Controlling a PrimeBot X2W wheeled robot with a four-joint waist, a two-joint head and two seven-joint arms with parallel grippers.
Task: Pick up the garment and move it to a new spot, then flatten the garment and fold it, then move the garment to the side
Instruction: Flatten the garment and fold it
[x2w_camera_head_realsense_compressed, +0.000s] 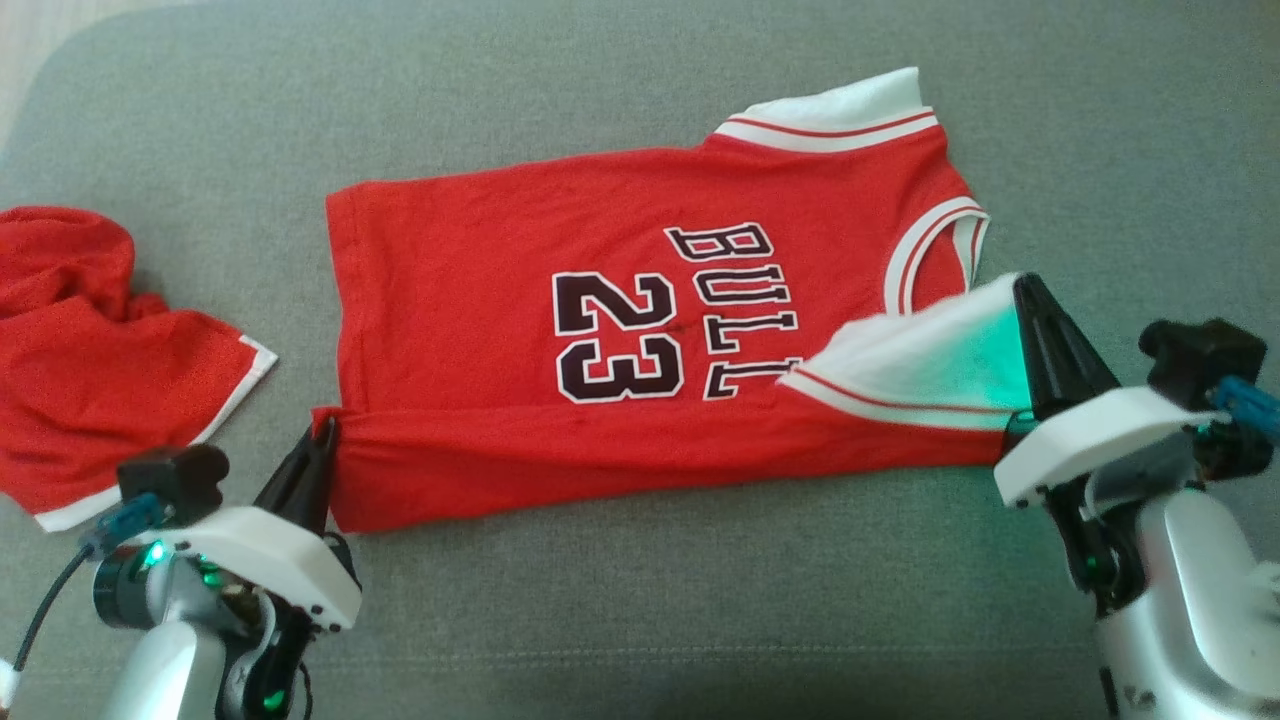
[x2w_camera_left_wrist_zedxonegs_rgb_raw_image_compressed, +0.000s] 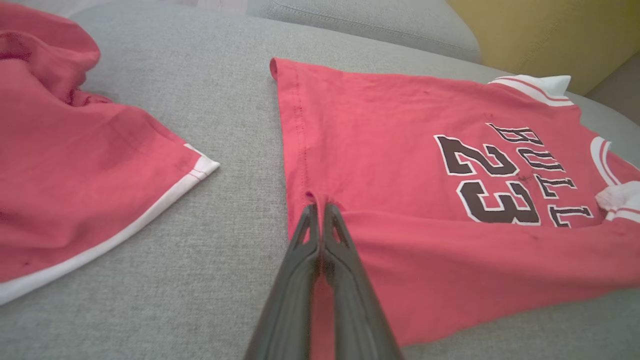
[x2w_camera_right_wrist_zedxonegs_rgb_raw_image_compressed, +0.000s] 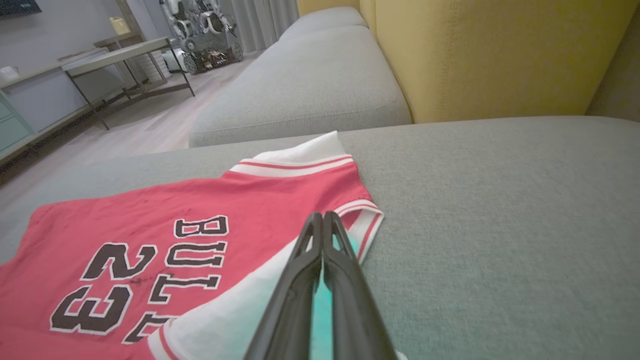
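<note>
Red jersey (x2w_camera_head_realsense_compressed: 480, 300), flattened on the cushion (x2w_camera_head_realsense_compressed: 640, 620), looks mid-fold, left gripper (x2w_camera_head_realsense_compressed: 322, 432) and right gripper (x2w_camera_head_realsense_compressed: 1028, 285) each pinching its near edge; moving aside remains.

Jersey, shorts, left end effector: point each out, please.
jersey (x2w_camera_head_realsense_compressed: 450, 300), head view, red panel left of the number.
shorts (x2w_camera_head_realsense_compressed: 90, 390), head view, red leg panel.
left end effector (x2w_camera_head_realsense_compressed: 320, 440), head view, fingertips pinching the hem.

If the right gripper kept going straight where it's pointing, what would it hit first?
Likely the striped neckline trim of the jersey, just past the right gripper tips, then grey cushion; depth is hard to judge.
</note>
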